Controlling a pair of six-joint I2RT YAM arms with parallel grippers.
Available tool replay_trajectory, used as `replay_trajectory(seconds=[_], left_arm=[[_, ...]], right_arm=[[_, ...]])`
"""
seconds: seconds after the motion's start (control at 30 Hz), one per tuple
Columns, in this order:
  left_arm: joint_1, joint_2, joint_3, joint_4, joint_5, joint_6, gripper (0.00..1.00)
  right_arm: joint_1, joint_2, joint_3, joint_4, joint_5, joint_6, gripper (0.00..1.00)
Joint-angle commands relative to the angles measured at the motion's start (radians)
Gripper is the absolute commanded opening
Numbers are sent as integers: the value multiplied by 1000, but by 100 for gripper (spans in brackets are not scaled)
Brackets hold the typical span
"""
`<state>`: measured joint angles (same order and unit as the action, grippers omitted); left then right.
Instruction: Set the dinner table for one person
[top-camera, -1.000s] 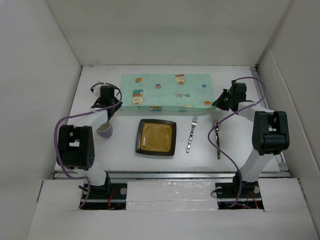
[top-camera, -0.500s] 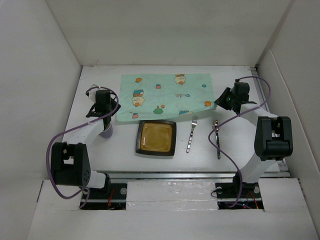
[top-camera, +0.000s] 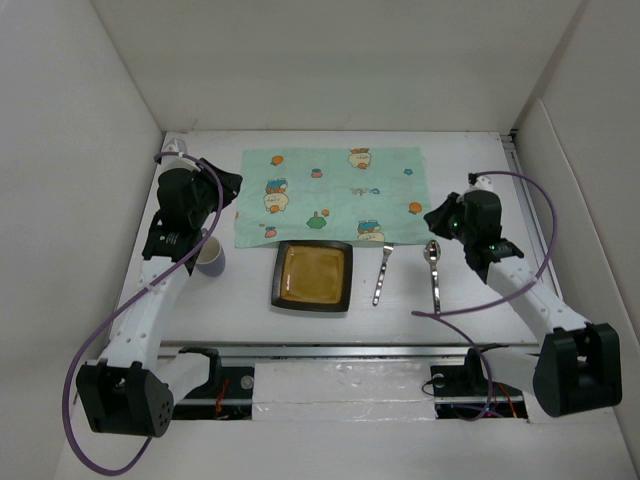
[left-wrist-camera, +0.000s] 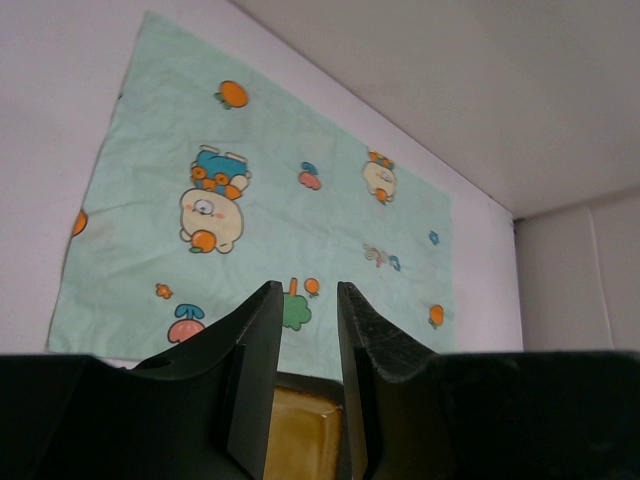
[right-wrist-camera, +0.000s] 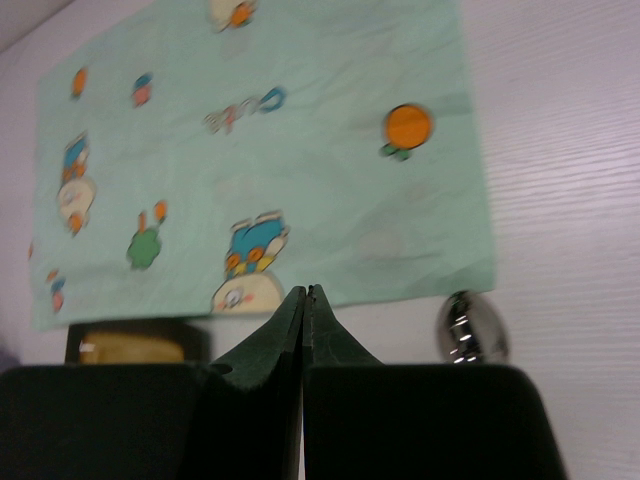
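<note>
Table (top-camera: 240, 310): white, rigid, fixed; you only set things on it.
Placemat (top-camera: 330, 190): 12 o'clock, likely limp, light; pinch its corners.
Left claw (left-wrist-camera: 306, 298): barely open, empty.
Right claw (right-wrist-camera: 304, 296): closed, empty.

The table (top-camera: 240, 325) is matt white, showing a fine lined grain in the right wrist view, with a bare metal rail (top-camera: 340, 350) at its near edge. The placemat (top-camera: 330, 190) is thin mint cloth, printed and faintly creased. The plate (top-camera: 313, 275) has a glossy amber glaze inside a dark rim, the fork (top-camera: 383, 272) and spoon (top-camera: 434, 270) are polished bright metal, and the left gripper (left-wrist-camera: 305, 290) and right gripper (right-wrist-camera: 305, 292) are smooth matt black plastic.
</note>
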<state>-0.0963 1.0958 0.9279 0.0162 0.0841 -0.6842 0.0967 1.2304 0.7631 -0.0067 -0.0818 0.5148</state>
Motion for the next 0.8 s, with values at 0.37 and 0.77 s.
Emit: replay_trajectory(seconds=[0.37, 0.77], left_arm=[[-42, -338, -139, 39, 315, 149, 23], [-122, -321, -101, -38, 289, 232, 26]], right_arm=[[644, 42, -248, 301, -18, 234, 58], [664, 351, -125, 396, 90, 352, 61]])
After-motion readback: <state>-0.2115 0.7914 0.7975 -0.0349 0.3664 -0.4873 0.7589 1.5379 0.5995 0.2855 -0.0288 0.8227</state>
